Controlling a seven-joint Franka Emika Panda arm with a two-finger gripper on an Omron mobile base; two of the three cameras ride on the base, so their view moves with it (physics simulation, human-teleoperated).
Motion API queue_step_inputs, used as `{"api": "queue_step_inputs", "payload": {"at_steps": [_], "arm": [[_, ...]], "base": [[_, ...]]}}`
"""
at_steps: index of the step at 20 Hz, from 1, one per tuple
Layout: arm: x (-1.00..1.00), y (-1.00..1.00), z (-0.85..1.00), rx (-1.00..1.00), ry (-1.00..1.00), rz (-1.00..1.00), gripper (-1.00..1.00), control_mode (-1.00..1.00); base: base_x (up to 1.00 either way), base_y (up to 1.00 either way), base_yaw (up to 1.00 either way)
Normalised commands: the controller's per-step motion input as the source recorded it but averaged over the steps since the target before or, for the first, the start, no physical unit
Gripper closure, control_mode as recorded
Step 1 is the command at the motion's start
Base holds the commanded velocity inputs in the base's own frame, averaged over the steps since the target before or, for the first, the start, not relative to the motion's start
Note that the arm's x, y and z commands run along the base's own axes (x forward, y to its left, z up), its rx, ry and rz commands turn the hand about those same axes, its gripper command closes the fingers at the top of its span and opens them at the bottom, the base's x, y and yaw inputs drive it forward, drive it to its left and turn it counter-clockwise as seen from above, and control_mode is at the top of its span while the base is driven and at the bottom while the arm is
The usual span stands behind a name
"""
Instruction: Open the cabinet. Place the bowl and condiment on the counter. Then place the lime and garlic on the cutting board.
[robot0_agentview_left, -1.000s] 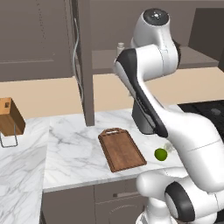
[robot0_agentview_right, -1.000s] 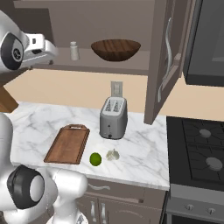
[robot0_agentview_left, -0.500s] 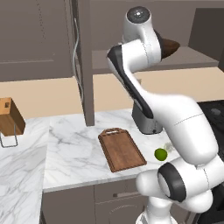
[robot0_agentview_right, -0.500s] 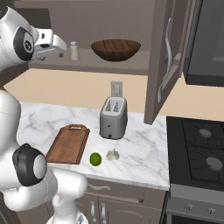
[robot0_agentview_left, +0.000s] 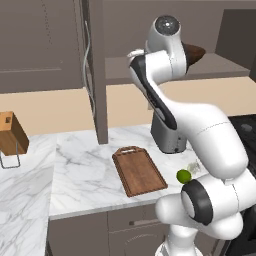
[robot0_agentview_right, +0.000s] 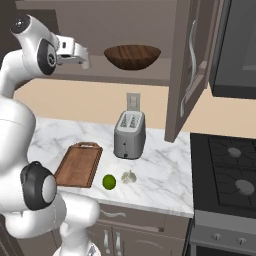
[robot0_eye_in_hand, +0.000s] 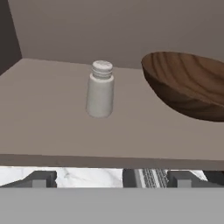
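Note:
The cabinet stands open, its door swung out to the right and another door to the left. On its shelf sit the dark wooden bowl and, to its left, the small greyish condiment. My gripper is open at shelf height, just in front of the shelf edge and facing the condiment, touching nothing. On the marble counter lie the cutting board, the lime and the garlic.
A silver toaster stands on the counter behind the lime and garlic. A stove is to the right, with a dark microwave above it. A wooden knife block sits at the far left.
The hand has moved closer to the shelf, rightward in the right base view, and now covers the condiment there. The jaws stayed open. Nothing on the shelf or counter moved.

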Motion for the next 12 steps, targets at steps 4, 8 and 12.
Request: {"api": "queue_step_inputs", "payload": {"at_steps": [4,8,12], "arm": [[0.47,0.0,0.0,0.07,0.0,0.0,-1.0,-1.0],[0.46,0.0,0.0,0.04,0.0,0.0,-1.0,-1.0],[0.38,0.0,0.0,0.02,0.0,0.0,-1.0,-1.0]], "base": [[0.0,0.0,0.0],[0.0,0.0,0.0],[0.0,0.0,0.0]]}}
